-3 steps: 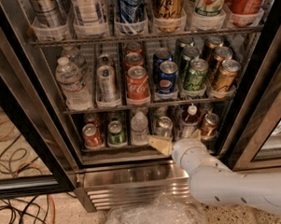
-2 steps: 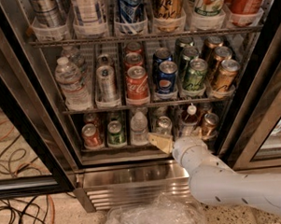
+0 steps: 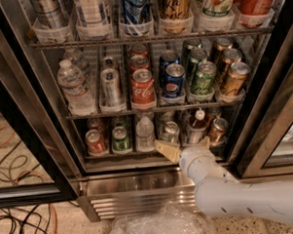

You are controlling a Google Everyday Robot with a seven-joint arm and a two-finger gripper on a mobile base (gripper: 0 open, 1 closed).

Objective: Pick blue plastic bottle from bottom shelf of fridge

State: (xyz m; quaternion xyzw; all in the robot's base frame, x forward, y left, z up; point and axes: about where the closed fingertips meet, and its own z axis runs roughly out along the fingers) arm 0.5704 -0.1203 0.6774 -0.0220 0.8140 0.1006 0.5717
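Your blue plastic bottle (image 3: 197,129) stands upright on the bottom shelf (image 3: 119,161) of the fridge (image 3: 130,184), white cap up, in the second lane from the right end. Every place below is given from that bottle.

Just left of it is a silver can (image 3: 170,132), and just right of it a brown can (image 3: 218,130). Further left, past the silver can, come a clear water bottle (image 3: 145,133), a green can (image 3: 120,138) and a red can (image 3: 95,141) at the far end of the row. All are upright, each in its own lane.

Your pincer (image 3: 182,144) sits low at the shelf's front edge, below and slightly left of the bottle. Its fingers are apart and hold nothing. One tan finger (image 3: 167,150) points up-left under the silver can. The other tan tip shows just below the bottle's base, and you cannot tell if it touches. The white arm (image 3: 237,198) runs down and right from the bottle.

On the rack above the bottle, a green soda can (image 3: 202,77) sits about straight over it, with a Pepsi can (image 3: 174,81) up-left and a Coca-Cola can (image 3: 143,87) further left. Below the bottle, on the floor, lies a crumpled clear plastic bag (image 3: 161,225). Loose cables (image 3: 24,226) lie far down-left.
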